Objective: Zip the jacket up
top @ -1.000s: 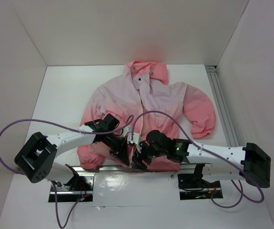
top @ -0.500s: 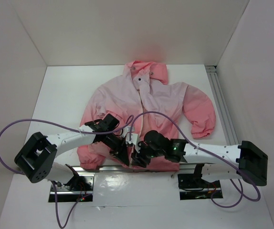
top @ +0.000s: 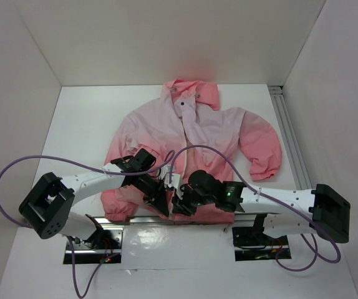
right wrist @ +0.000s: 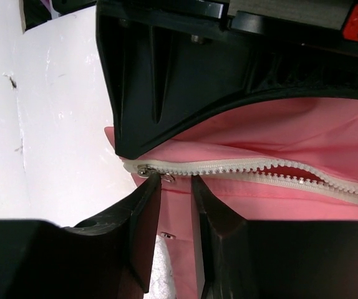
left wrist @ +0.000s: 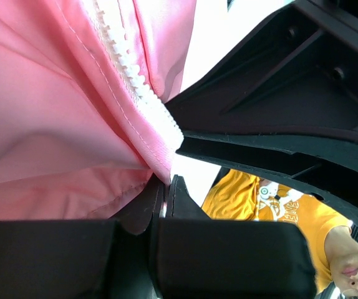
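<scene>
The left gripper (left wrist: 166, 182) has its jaws pinched on the coral hem of the thin, pale-pink hooded jacket (top: 191, 124) — which lies spread flat on the white table (top: 85, 118); the right gripper (right wrist: 169, 187) has its jaws slightly spread — the small metal zipper slider (right wrist: 145, 170) sits just at their tips.

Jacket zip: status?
Left gripper shut on the jacket hem beside the zipper. Right gripper jaws narrowly open at the slider, low at the hem. Teeth rows part further up. Nothing in the way.
</scene>
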Controlling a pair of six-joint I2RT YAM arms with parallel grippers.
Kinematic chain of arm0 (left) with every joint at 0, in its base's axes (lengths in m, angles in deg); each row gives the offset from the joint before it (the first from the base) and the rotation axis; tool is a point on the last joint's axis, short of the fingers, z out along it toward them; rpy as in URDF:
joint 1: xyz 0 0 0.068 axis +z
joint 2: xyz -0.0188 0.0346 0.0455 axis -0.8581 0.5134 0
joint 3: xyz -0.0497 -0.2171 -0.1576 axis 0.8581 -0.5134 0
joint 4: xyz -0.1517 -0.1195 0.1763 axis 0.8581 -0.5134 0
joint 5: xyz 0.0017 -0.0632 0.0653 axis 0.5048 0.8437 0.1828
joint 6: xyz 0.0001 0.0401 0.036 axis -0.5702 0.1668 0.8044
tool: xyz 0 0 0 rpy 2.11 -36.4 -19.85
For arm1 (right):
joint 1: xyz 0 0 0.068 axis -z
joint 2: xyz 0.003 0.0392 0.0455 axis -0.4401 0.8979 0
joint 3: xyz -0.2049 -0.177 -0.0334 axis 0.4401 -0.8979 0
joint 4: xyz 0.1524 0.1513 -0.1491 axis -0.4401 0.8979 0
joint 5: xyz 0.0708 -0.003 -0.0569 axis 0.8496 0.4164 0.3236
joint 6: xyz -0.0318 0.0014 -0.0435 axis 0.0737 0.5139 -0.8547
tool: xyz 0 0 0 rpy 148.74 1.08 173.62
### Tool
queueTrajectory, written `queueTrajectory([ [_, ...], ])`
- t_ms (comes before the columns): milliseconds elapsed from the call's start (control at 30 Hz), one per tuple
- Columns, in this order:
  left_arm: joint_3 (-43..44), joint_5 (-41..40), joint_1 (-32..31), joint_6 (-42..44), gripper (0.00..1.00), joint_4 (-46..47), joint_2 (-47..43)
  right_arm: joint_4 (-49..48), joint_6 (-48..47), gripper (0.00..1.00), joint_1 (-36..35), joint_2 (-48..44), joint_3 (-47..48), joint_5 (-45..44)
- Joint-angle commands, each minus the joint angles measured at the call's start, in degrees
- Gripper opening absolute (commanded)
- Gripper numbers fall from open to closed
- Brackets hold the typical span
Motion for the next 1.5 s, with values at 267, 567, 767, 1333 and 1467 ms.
queueTrajectory([
  [267,1.75,3.11,-0.50,1.35,0.00,-1.64,-1.10,-0.56,-0.39,0.31,-1.59,-3.15,0.51,0.97],
  [567,1.75,3.11,-0.50,1.35,0.00,-1.64,-0.57,-0.03,-0.39,0.27,-1.59,-1.92,0.51,2.64],
  [767,1.75,3.11,-0.50,1.35,0.00,-1.64,-0.57,0.58,-0.92,0.24,-2.12,-1.39,1.03,2.64],
  [1333,1.75,3.11,-0.50,1.88,0.00,-1.64,-0.57,2.34,-0.30,0.35,-2.65,-4.55,2.09,-2.28],
  [1467,1.75,3.11,-0.50,2.41,0.00,-2.16,-0.57,1.81,-0.30,0.40,-2.65,-3.94,2.09,-3.07],
])
